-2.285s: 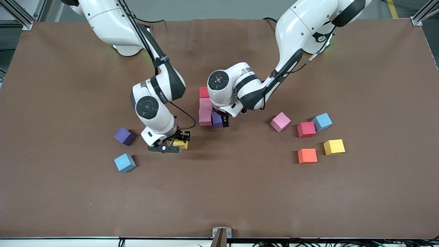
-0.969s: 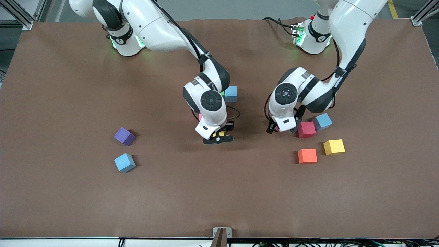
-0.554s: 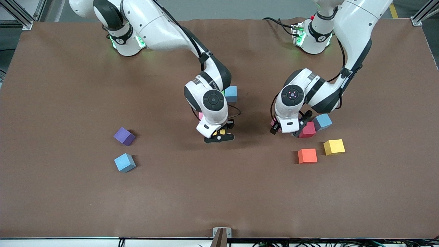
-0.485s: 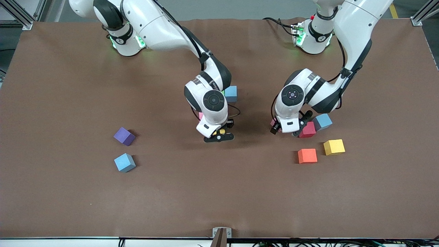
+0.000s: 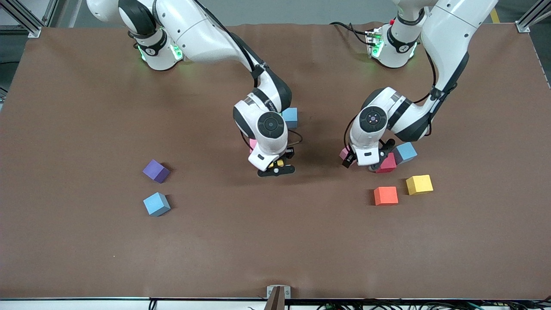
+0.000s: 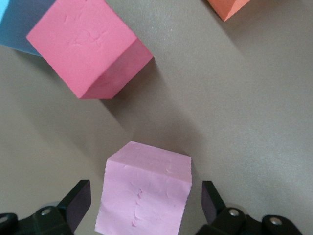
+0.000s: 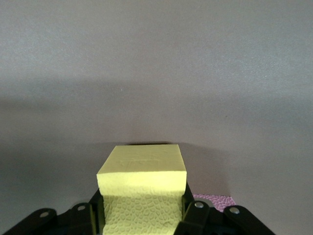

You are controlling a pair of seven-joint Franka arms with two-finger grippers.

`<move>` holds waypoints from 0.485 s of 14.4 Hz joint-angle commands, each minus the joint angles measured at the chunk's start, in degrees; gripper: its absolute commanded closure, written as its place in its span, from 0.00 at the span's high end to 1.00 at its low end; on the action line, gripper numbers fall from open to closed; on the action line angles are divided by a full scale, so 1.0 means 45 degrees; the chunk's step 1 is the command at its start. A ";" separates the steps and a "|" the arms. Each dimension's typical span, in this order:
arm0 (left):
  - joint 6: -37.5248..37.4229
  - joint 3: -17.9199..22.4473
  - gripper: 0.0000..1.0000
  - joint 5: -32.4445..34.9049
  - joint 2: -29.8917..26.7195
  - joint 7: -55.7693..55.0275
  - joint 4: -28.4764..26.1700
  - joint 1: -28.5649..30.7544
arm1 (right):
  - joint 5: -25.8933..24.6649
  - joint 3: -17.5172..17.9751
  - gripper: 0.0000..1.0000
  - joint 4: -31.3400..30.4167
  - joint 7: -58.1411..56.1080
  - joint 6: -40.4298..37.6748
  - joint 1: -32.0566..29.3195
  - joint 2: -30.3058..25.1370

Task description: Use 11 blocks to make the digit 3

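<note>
My right gripper [image 5: 275, 166] is shut on a yellow block [image 5: 279, 163] at the table's middle; in the right wrist view the block [image 7: 142, 183] sits between the fingers [image 7: 193, 215]. The partial figure lies under that arm: only a blue block [image 5: 290, 117] and a pink block [image 5: 252, 144] show. My left gripper [image 5: 360, 162] is open and low around a loose pink block [image 5: 344, 153], with a gap on each side [image 6: 144, 191]. A red block [image 5: 388, 163] lies just beside it and also shows in the left wrist view [image 6: 88, 46].
Toward the left arm's end lie a blue block [image 5: 405, 152], a yellow block [image 5: 419, 184] and an orange block [image 5: 385, 195]. Toward the right arm's end lie a purple block [image 5: 156, 171] and a blue block [image 5: 156, 203].
My right arm carried the yellow block from the right arm's end to the table's middle. My left arm left the figure and came down, open, around the loose pink block.
</note>
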 commanded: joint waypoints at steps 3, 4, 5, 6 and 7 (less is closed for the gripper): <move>0.0651 -0.0099 0.93 0.0264 -0.0282 0.0037 -0.0490 0.0143 | -0.0053 -0.0127 0.00 -0.0231 0.0085 0.0067 0.0071 -0.0165; 0.0749 -0.0099 0.81 0.0284 -0.0243 0.0037 -0.0471 0.0143 | -0.0072 -0.0146 0.00 -0.0250 0.0085 0.0105 -0.0007 -0.0165; 0.0827 -0.0118 0.66 0.0342 -0.0223 0.0037 -0.0490 0.0143 | -0.0092 -0.0185 0.00 -0.0251 0.0065 0.0125 -0.0027 -0.0145; 0.0828 -0.0119 0.52 0.0362 -0.0223 0.0037 -0.0490 0.0143 | -0.0131 -0.0205 0.00 -0.0251 0.0065 0.0145 -0.0047 -0.0145; 0.0828 -0.0119 0.37 0.0362 -0.0223 0.0018 -0.0471 0.0143 | -0.0150 -0.0205 0.00 -0.0251 0.0065 0.0145 -0.0105 -0.0145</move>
